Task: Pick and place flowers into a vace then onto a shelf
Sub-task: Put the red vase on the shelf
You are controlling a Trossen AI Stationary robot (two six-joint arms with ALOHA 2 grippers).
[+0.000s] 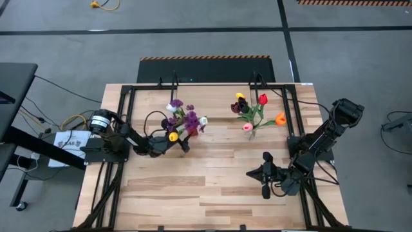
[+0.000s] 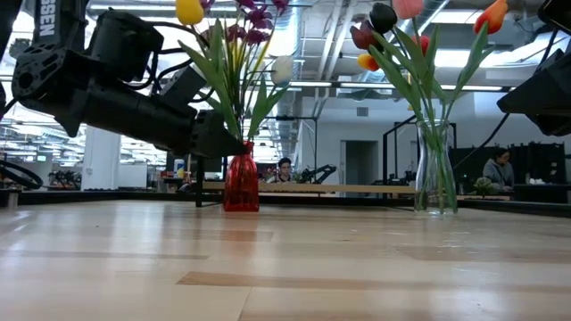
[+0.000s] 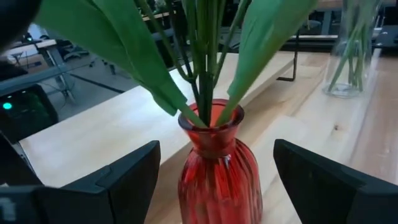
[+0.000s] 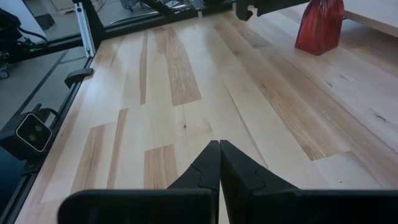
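A red ribbed glass vase stands on the table, holding purple, yellow and white flowers on green stems. My left gripper is open and level with it, one finger on either side of the vase body, with a gap showing at each side. In the low view the left gripper comes from the left beside the red vase. A clear glass vase holds red, orange, yellow, pink and dark tulips. My right gripper is shut, above bare table near the right side.
The wooden shelf on thin black legs stands behind both vases, toward the table's far edge. A black metal frame runs along the table's sides. Wide bare planks lie in the near half. People sit in the room beyond.
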